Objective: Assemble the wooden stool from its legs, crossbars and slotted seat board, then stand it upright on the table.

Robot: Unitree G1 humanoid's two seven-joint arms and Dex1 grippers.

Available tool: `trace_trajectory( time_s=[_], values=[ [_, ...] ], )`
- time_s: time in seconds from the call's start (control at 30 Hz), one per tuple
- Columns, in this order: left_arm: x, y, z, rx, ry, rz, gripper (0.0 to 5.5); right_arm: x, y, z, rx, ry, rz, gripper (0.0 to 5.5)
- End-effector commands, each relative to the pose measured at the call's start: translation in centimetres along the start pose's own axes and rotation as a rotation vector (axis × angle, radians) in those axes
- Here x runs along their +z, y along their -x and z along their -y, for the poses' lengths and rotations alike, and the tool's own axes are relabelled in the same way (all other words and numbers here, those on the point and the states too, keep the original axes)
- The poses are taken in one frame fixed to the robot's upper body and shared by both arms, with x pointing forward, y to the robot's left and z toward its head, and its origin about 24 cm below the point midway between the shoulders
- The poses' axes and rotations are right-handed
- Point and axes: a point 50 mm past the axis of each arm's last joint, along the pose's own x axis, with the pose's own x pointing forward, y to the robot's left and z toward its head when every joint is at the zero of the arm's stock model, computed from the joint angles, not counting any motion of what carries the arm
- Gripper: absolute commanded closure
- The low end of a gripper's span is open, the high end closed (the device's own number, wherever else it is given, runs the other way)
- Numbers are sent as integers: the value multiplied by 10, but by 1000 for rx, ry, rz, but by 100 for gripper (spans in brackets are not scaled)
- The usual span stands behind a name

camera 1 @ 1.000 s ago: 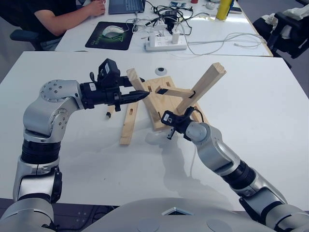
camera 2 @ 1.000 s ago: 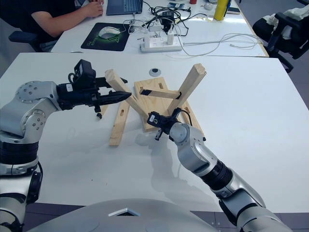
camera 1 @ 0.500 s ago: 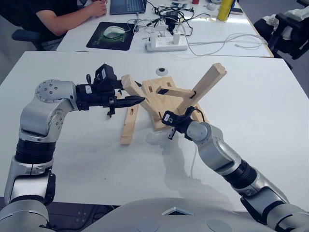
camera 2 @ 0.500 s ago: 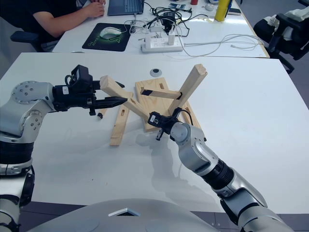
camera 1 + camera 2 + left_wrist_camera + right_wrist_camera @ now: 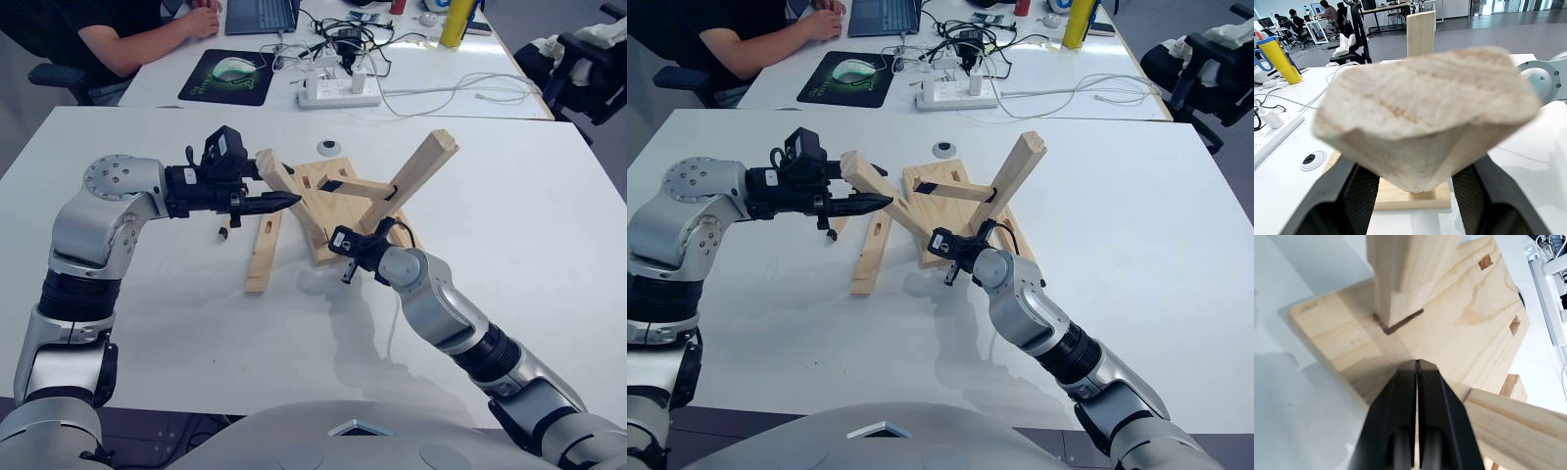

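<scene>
Our left gripper is clamped on a leg, with one black finger on each side of the wood. It holds this leg slanted above the table: the upper end points back towards the left arm and the lower end runs down to the board. In the left wrist view the leg's cut end sits right between the fingers.

Our right gripper has its fingers pressed together and holds nothing. The tips lie low over the near part of the board, just short of the slot where the held leg's foot sits. A second leg leans up and away to the right, with its foot in another slot and its top well above the board.

A crossbar runs from partway up the second leg towards the held leg, above the board. We cannot tell whether its dark free end touches the held leg.

The board lies on the middle of the table, slotted face up, with several open slots showing.

A third leg lies flat on the table just left of the board, below the left gripper. Another crossbar with a dark end rests on the table beside it. A round grommet is set into the table behind the board.
</scene>
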Motion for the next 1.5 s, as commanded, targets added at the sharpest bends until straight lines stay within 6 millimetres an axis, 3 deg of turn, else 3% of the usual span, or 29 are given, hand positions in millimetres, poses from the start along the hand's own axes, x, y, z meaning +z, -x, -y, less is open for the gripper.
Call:
trace_trajectory(
  time_s=[0.03, 0.5, 0.67, 0.87, 1.17, 1.3, 1.5],
  values=[
    [-13, -3, 2, -5, 36, -60, 342, -43, -8, -50, 295, -104, -199, 550],
    [-7, -15, 1, -25, 29, -54, 342, -40, -8, -49, 288, -111, -194, 550],
    [-11, -8, -1, -4, 36, -76, 342, -40, -9, -49, 288, -110, -191, 550],
    [-13, -6, 1, 1, 46, -77, 342, -27, -3, -32, 204, -67, -52, 550],
    [-10, -7, 3, -5, 45, -69, 342, -4, 7, 0, 31, -135, 166, 550],
    [-7, -7, 2, -13, 39, -68, 342, 7, 23, 10, -8, -175, 300, 550],
    [-5, -5, 2, -8, 36, -67, 342, 26, 71, 21, -72, -327, 610, 550]
  ],
)
